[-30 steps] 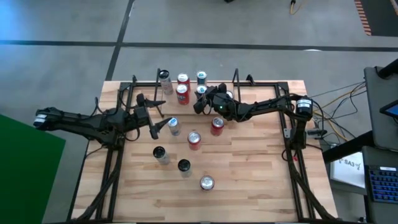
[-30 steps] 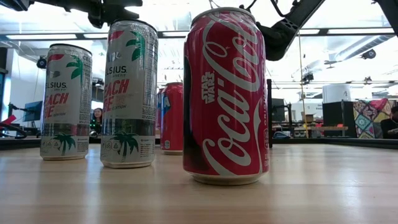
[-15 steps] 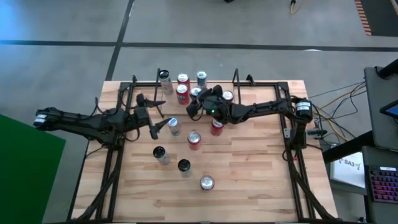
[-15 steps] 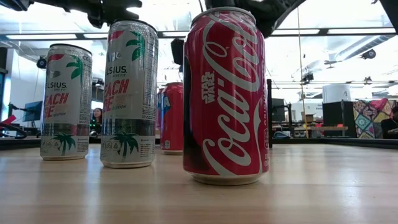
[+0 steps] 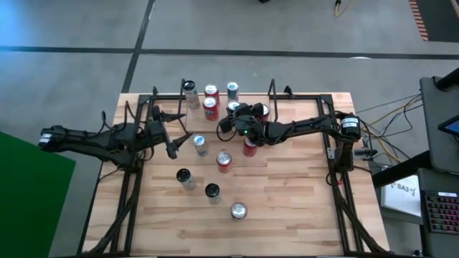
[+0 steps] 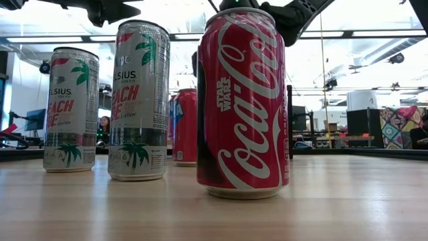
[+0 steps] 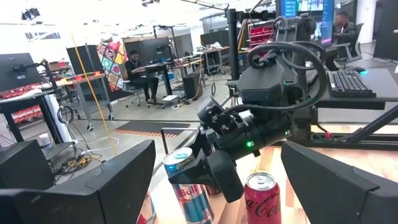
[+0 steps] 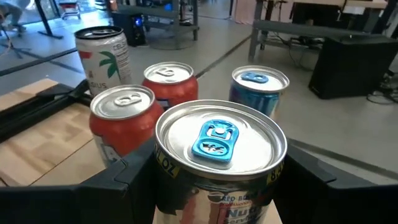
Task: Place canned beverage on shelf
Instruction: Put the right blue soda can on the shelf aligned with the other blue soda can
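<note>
My right gripper (image 5: 228, 126) is clamped around the blue-tabbed can (image 8: 219, 155), carrying it just beside the cans already lined up on the shelf (image 5: 215, 92), while my left gripper (image 5: 172, 143) hangs open nearby; next I judge I must set it in a free spot.
</note>
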Controlling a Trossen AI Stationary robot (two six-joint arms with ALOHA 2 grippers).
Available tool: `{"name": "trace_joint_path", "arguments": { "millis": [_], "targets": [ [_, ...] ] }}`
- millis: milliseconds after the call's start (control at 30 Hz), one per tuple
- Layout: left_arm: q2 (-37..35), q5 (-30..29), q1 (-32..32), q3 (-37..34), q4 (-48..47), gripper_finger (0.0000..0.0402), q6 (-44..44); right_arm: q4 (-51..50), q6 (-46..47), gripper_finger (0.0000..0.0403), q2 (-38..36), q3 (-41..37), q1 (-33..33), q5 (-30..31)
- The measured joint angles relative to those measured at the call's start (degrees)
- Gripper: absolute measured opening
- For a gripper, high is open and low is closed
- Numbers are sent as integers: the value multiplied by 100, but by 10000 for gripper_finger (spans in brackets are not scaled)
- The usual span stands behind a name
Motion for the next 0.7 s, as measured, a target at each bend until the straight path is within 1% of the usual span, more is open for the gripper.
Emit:
{"name": "trace_joint_path", "arguments": {
  "millis": [167,333,500,700],
  "targets": [
    [66,2,0,0,0,333,198,81,83,228,0,-62,6,168],
    [89,2,0,0,19,333,388,405,22,228,84,-68,-41,160],
    [62,4,0,0,11,333,402,652,-292,228,337,-74,-75,207],
    [73,4,0,0,11,333,370,670,-334,228,387,-64,-79,308]
  ]
}}
